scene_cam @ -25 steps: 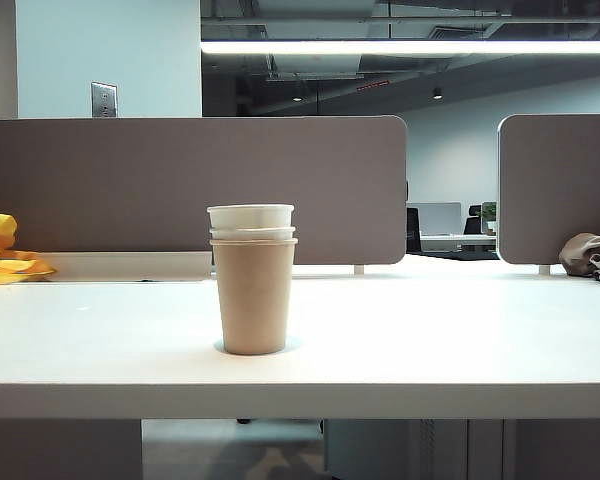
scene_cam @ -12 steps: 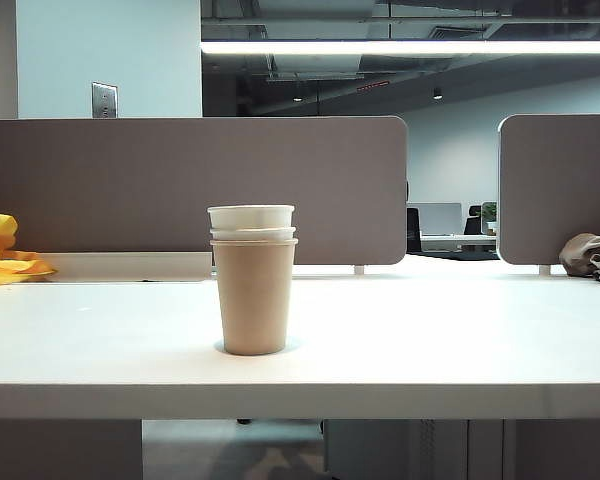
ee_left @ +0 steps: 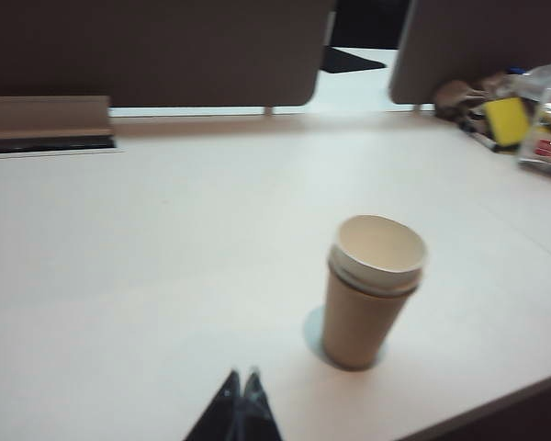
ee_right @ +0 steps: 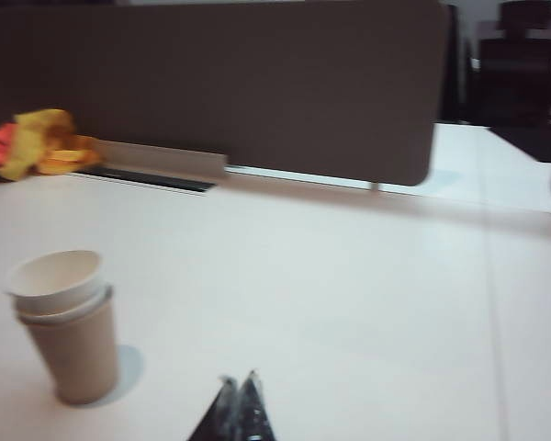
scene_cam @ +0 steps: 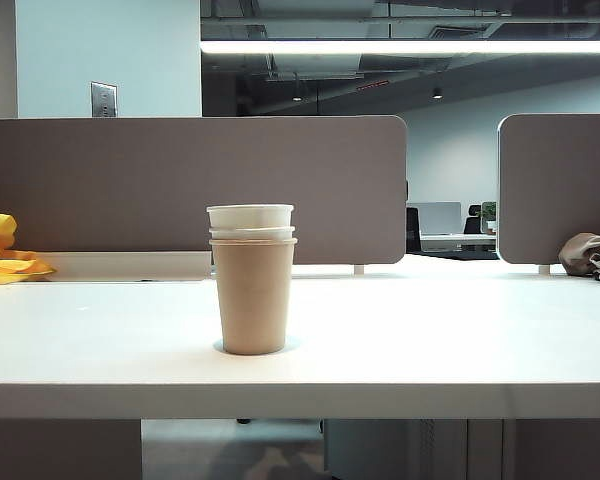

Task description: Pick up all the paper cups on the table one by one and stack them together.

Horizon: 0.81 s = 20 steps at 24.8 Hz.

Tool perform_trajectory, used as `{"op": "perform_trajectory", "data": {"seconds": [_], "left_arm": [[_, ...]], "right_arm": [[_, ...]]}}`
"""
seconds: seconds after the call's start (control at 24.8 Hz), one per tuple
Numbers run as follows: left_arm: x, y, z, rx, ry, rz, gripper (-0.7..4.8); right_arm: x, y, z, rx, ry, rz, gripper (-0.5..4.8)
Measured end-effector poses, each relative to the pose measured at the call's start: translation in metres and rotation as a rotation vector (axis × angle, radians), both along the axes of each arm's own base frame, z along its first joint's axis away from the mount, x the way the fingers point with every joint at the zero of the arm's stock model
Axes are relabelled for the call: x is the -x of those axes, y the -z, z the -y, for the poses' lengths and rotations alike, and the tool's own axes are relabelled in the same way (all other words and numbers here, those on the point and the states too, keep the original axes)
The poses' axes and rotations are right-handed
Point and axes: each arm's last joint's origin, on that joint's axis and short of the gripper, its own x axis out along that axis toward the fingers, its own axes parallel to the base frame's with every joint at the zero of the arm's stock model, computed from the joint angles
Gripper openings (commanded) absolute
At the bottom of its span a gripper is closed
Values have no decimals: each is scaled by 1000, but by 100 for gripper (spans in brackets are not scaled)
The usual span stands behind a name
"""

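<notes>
The paper cups (scene_cam: pixel 253 280) stand as one upright stack near the middle of the white table (scene_cam: pixel 430 330): a tan cup outside, two white rims showing above it. The stack also shows in the left wrist view as paper cups (ee_left: pixel 367 294) and in the right wrist view as paper cups (ee_right: pixel 64 326). My left gripper (ee_left: pixel 241 375) is shut and empty, pulled back from the stack over bare table. My right gripper (ee_right: pixel 238 378) is shut and empty too, well away from the cups. Neither gripper shows in the exterior view.
Grey partition panels (scene_cam: pixel 190 190) run along the back of the table. A yellow cloth (scene_cam: pixel 5 255) lies at the far left. A heap of bags and packets (scene_cam: pixel 592 255) sits at the far right, also seen as clutter (ee_left: pixel 519 119).
In the exterior view nothing has moved; the stack stands in the same spot.
</notes>
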Motion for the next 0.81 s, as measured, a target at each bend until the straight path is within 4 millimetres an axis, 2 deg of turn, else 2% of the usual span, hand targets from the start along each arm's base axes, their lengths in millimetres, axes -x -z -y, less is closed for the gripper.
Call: {"op": "perform_trajectory", "data": {"seconds": [0.36, 0.44, 0.69, 0.81], "left_arm": [[-6, 12, 4, 22, 25, -10, -5], [-8, 16, 4, 72, 20, -28, -5], [-10, 17, 5, 125, 18, -25, -5], [-17, 44, 8, 71, 13, -94, -5]], "right_arm": [[-7, 33, -11, 24, -211, -78, -6], [-8, 42, -13, -6, -234, -122, -6], [-9, 43, -13, -28, -235, -117, -6], [-10, 43, -13, -36, -235, -94, -5]]}}
